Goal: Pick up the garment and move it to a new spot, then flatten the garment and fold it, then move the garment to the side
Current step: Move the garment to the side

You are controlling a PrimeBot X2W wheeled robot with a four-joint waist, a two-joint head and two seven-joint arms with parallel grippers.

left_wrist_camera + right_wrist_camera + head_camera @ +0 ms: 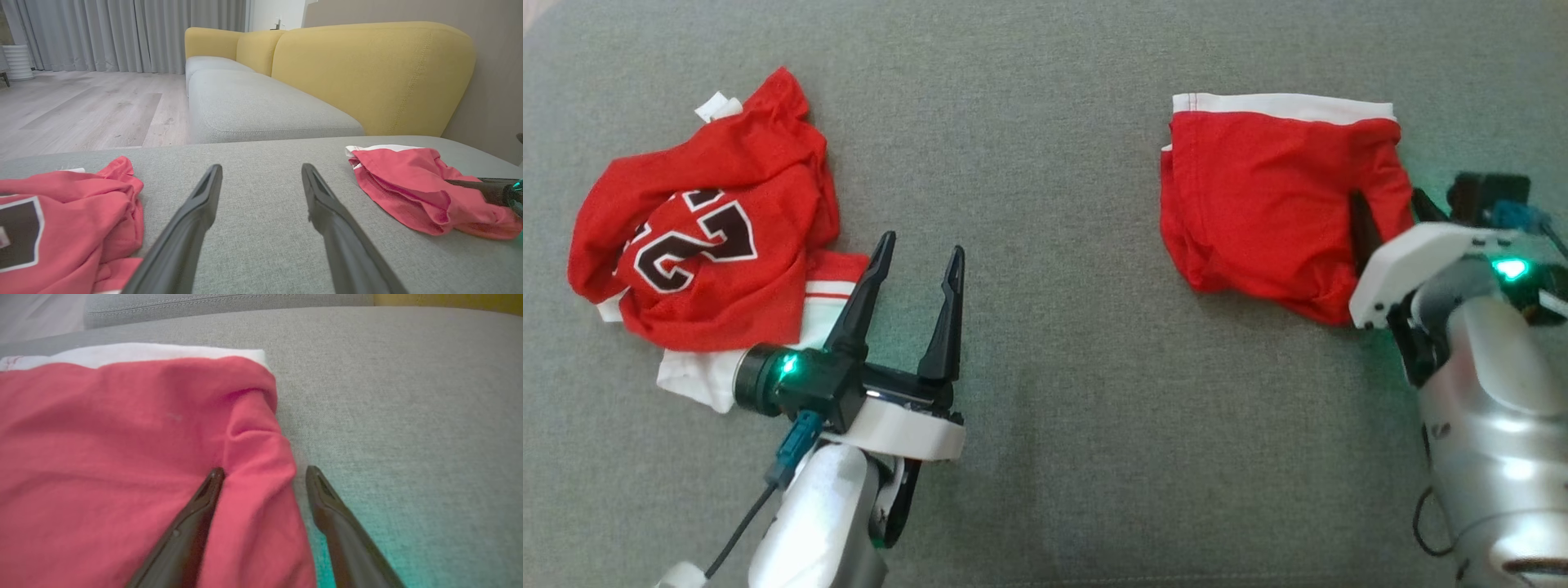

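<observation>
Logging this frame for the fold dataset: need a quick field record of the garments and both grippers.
surface: grey cushion
left side: crumpled red jersey, numbered, not folded
right side: folded red garment, white band along far edge
left gripper: open, empty, beside the jersey
right gripper: open, fingers straddling the folded garment's right edge, not closed on it

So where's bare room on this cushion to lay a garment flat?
Middle of the cushion, between the jersey and the folded garment, beyond the left gripper. Crowded at both ends; the right gripper straddles that garment's edge.
</observation>
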